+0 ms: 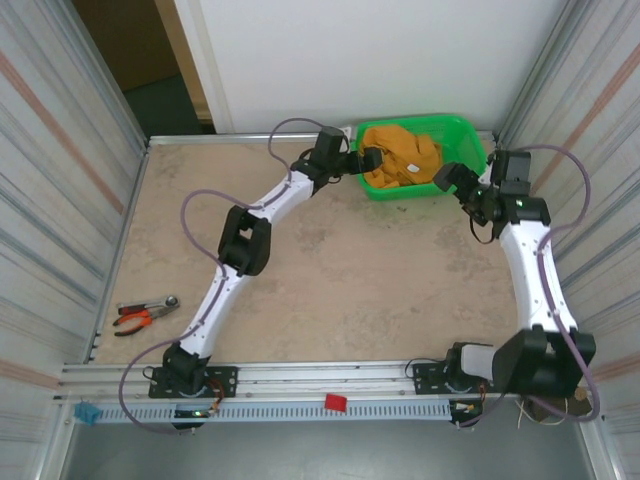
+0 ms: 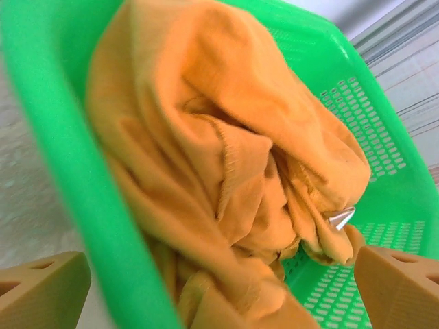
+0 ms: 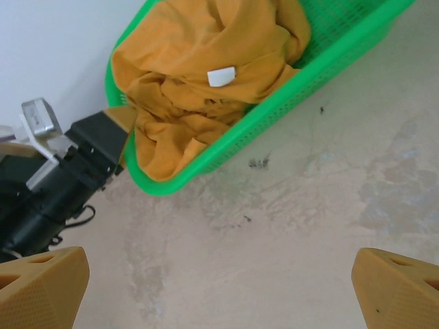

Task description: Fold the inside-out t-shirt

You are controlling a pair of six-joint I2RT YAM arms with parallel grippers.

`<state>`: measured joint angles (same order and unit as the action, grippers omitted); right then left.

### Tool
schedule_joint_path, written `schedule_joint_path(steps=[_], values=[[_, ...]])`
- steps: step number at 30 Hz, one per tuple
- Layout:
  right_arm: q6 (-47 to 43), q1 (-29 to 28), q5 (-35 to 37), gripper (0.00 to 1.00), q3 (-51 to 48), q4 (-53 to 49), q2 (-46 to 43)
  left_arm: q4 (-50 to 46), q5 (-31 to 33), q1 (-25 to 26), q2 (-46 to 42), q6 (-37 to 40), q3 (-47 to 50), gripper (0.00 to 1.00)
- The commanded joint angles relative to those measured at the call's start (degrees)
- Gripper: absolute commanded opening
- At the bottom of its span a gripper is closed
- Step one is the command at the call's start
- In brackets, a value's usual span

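Note:
The inside-out t-shirt [image 1: 398, 155] is a mustard-orange bundle crumpled in a green basket [image 1: 405, 192] at the table's far right. Its small white tag [image 3: 221, 77] faces up on the cloth [image 3: 185, 55]. My left gripper [image 1: 370, 158] is open at the basket's left rim. In the left wrist view it [image 2: 219, 295] hovers over the bunched cloth [image 2: 206, 137], one fingertip [image 2: 41, 288] outside the rim [image 2: 62, 157] and nothing between the fingers. My right gripper [image 1: 452, 180] is open just off the basket's right front corner, over bare table [image 3: 219, 288].
Orange-handled pliers [image 1: 145, 315] lie at the table's left edge. Corrugated metal walls close in both sides, and a white wall stands behind the basket. Bare beige tabletop [image 1: 360, 280] spreads between the two arms. A small red block [image 1: 335, 402] sits on the front rail.

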<state>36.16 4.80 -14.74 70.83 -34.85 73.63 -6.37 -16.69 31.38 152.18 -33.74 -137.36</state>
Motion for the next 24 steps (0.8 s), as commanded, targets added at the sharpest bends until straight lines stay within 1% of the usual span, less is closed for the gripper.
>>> schedule_joint_path(steps=[1, 4, 6, 12, 17, 20, 24], values=[[2.38, -1.36, -2.27, 0.95, 4.5, 1.48, 5.25, 3.27, 2.04, -3.46, -10.76, -0.24, 7.03, 0.99], [1.63, -2.91, 0.1, 0.94, 9.4, 3.53, 11.28, -1.59, 3.25, -3.92, -16.36, 1.53, 9.94, 0.99], [-0.39, -3.76, 1.57, 0.91, 17.2, 0.58, 18.34, -3.92, 3.32, -3.76, -20.53, 2.72, 13.22, 0.99], [-4.61, -7.22, 12.0, 0.89, 37.3, -7.17, 36.88, -2.51, 4.75, -3.6, -36.59, 3.98, 32.5, 0.99], [-6.23, -8.67, 19.98, 0.91, 48.13, -10.47, 47.98, -1.91, 5.74, -3.42, -47.43, 3.92, 46.51, 0.99], [-6.81, -9.17, 21.59, 0.92, 53.69, -12.15, 54.42, -1.0, 5.36, -3.43, -52.45, 2.98, 53.7, 0.99], [-6.88, -9.45, 20.89, 0.92, 62.1, -15.08, 63.0, -0.44, 4.64, -3.34, -57.02, 1.56, 60.82, 0.99]])
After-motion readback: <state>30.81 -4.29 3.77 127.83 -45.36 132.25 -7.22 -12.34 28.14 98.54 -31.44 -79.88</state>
